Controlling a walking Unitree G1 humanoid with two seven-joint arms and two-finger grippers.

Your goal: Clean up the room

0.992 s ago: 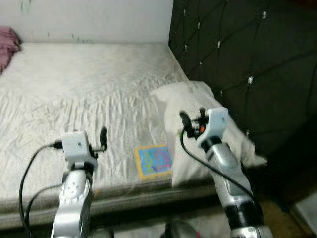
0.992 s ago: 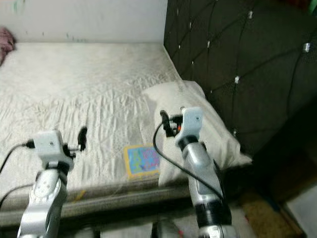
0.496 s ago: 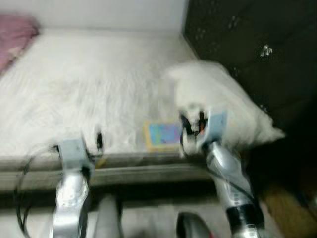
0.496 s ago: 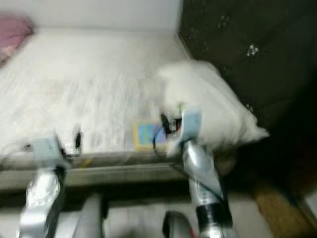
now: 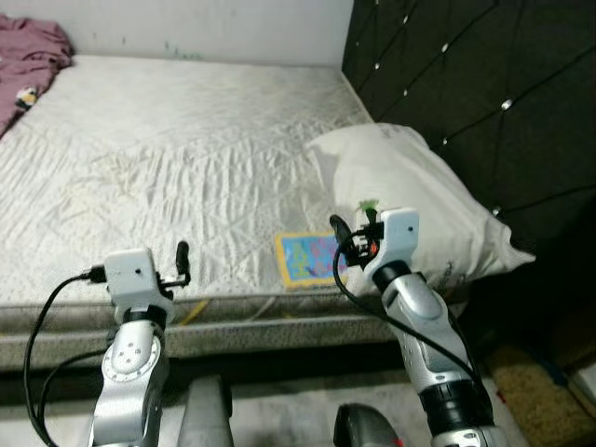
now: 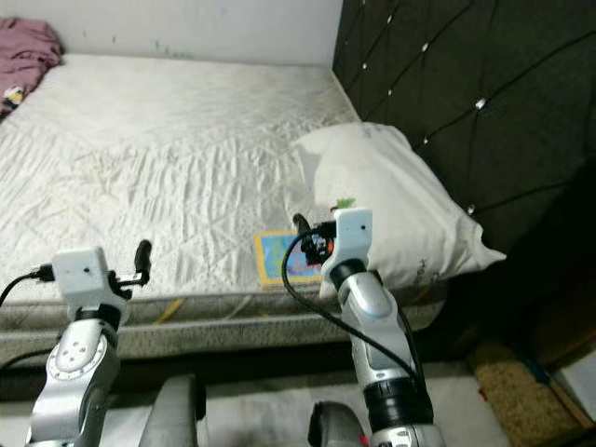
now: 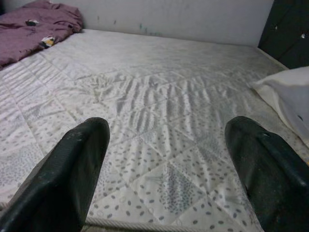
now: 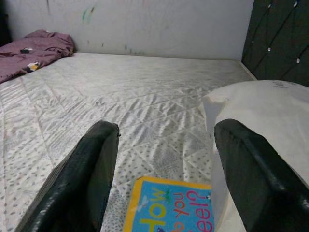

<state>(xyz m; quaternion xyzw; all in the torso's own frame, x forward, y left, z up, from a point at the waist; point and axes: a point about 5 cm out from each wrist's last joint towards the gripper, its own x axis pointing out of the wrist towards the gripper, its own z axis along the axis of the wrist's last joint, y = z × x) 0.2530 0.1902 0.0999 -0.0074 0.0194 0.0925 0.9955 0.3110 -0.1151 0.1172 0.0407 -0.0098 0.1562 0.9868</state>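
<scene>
Blue-and-yellow picture book [image 8: 169, 205] lies at the front edge of the quilted white bed [image 5: 168, 177], touching the white pillow [image 5: 419, 200]; bring your wide-spread, empty right hand [image 8: 164, 169] down squarely over it.

The book [image 8: 173, 208] is cut off by the right wrist view's lower edge, so only "How", "you" and part of another word read. The purple blanket [image 5: 28, 51] runs off the left eye view's edge. Small print on the pillow [image 6: 396, 209] is too small to read.
</scene>
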